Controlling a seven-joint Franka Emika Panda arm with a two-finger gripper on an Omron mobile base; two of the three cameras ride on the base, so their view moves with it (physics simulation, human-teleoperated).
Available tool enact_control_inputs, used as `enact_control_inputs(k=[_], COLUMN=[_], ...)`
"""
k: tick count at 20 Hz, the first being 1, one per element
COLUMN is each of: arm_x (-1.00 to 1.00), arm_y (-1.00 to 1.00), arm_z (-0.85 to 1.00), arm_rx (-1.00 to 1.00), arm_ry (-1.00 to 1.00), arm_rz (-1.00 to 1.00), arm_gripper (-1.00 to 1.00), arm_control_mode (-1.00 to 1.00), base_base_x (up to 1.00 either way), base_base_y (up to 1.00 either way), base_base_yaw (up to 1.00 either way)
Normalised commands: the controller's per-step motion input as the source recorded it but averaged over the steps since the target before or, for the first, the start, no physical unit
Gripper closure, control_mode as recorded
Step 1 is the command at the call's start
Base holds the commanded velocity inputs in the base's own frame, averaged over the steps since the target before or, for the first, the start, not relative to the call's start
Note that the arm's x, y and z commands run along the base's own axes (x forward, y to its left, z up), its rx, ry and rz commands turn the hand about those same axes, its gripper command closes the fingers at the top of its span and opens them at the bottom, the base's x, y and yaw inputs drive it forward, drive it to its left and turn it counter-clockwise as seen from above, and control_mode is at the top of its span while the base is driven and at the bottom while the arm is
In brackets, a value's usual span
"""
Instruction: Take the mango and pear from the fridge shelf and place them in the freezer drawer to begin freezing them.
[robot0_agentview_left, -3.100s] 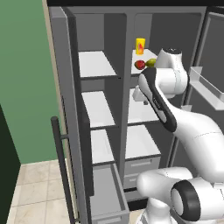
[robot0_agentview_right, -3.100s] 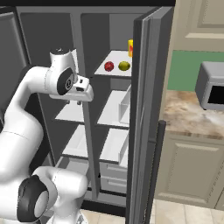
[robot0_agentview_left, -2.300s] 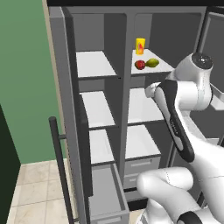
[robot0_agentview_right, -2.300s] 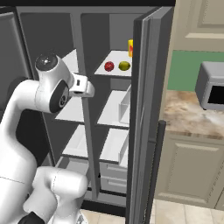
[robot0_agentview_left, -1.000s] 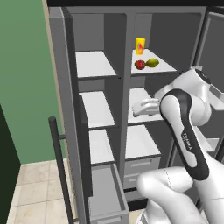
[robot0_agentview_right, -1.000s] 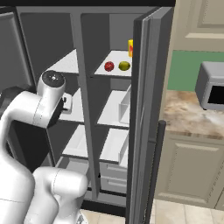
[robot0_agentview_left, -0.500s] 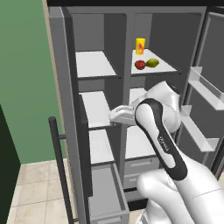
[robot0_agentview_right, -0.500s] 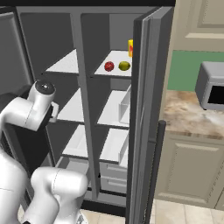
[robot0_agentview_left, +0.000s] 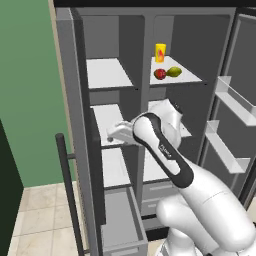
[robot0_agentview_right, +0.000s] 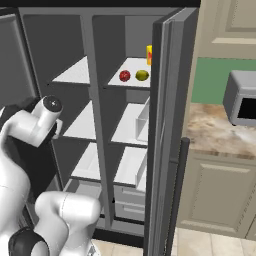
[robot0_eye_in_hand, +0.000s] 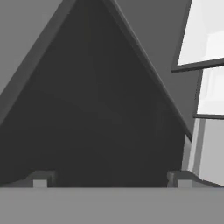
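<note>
Compared with half a second earlier, the arm has swung further toward the left compartment of the fridge; the gripper (robot0_agentview_left: 114, 136) now sits in front of the middle left shelf, lower and further left than before. In the hand view the two fingertips (robot0_eye_in_hand: 40, 179) stand wide apart with nothing between them, so the gripper is open and empty, facing the dark grey inner side of the left fridge door.

The mango (robot0_agentview_left: 160, 74) and the pear (robot0_agentview_left: 174, 72) have not moved. They lie side by side, touching or nearly so, on the fridge shelf (robot0_agentview_left: 192, 78) at the top of the right compartment, above and well to the right of the gripper. In the right base view the mango (robot0_agentview_right: 124, 75) is left of the pear (robot0_agentview_right: 142, 75). A yellow carton (robot0_agentview_left: 160, 52) with a red mark stands just behind them; no lettering on it can be read.

The freezer drawer (robot0_agentview_left: 122, 225) stands pulled out at the bottom left, well below the gripper.
</note>
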Motion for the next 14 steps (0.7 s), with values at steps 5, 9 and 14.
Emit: enact_control_inputs(k=[5,9,14], arm_x=[0.0,0.0,0.05], arm_y=[0.86,0.56,0.11], arm_z=[-0.01,0.0,0.01], arm_rx=[0.0,0.0,-0.02], arm_ry=[0.0,0.0,0.0], arm_rz=[-0.03,-0.15,-0.16], arm_gripper=[-1.0,-1.0,-1.0], arm_control_mode=[-1.0,-1.0,-1.0], base_base_x=[0.0,0.0,0.0], base_base_y=[0.0,0.0,0.0], base_base_yaw=[0.0,0.0,0.0])
